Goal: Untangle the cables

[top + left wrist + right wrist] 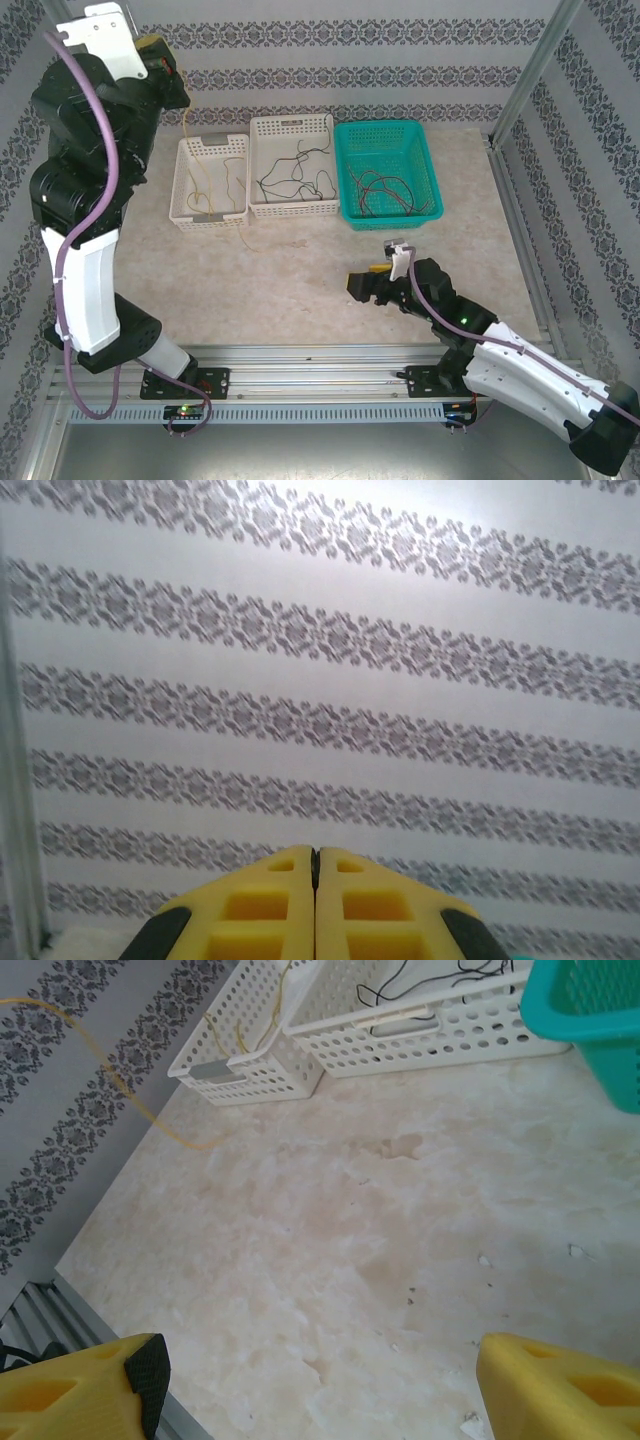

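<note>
Beige mottled tabletop (290, 280), striped wallpaper behind: my left gripper (315, 862) is clenched and raised high, apparently pinching the thin yellow cable (184, 125), which drops into the left white perforated basket (212, 222), its tail outside. My right gripper (320, 1390) gapes, holding nothing. I judge I'm sorting yellow; next, coil it in and release. Three baskets: two white, one teal plastic basket (392, 217); I can't count the cables.

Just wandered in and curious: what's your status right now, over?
Left gripper shut, holding yellow cable high above leftmost basket. Right gripper open, empty, low over table. Nothing blocking.
</note>
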You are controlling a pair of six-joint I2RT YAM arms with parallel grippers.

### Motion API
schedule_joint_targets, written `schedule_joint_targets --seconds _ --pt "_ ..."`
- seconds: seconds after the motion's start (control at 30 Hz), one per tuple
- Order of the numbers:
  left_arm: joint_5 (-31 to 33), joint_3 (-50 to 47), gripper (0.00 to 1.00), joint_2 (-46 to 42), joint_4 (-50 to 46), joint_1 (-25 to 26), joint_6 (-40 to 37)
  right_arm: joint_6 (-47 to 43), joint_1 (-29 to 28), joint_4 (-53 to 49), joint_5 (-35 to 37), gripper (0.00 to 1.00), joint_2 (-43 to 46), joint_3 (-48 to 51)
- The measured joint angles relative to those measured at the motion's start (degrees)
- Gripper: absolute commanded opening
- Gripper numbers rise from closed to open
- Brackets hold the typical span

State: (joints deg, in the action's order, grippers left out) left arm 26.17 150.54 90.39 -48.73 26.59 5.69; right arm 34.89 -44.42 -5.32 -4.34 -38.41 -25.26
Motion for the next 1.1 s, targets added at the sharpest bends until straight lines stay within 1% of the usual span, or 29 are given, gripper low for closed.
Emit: schedule_joint_targets --seconds 0.23,0.37,0.47,0.63,0.83,0.93,1.1 --pt "5.0 -3.5 0.0 1.3 13.9 -0.3 -9.9 -0.9 0.0 1.0 -1.2 0.81 -4.1 -2.2" --pt "6.1 -4.7 0.0 1.6 21.5 -1.4 -14.8 -1.9 0.0 1.2 -1.9 0.81 -7.5 -4.3" --pt "6.3 -4.7 0.0 2.1 25.6 -3.1 -16.6 -2.5 0.0 1.4 -2.6 0.81 -10.3 -6.2" --pt "6.4 -5.3 0.0 3.5 29.9 -6.1 -17.7 -3.7 0.0 2.6 -3.6 0.81 -14.5 -8.3" --pt "5.6 -10.2 0.0 5.6 31.2 -12.5 -16.2 -3.8 0.0 4.1 -5.2 0.81 -18.2 -8.8" --pt "5.3 -14.4 0.0 7.3 31.7 -15.3 -14.8 -3.9 0.1 4.7 -6.0 0.81 -19.5 -8.9" --pt "5.4 -26.6 0.0 9.4 35.4 -17.7 -14.1 -3.9 0.5 5.2 -7.2 0.81 -20.0 -8.9"
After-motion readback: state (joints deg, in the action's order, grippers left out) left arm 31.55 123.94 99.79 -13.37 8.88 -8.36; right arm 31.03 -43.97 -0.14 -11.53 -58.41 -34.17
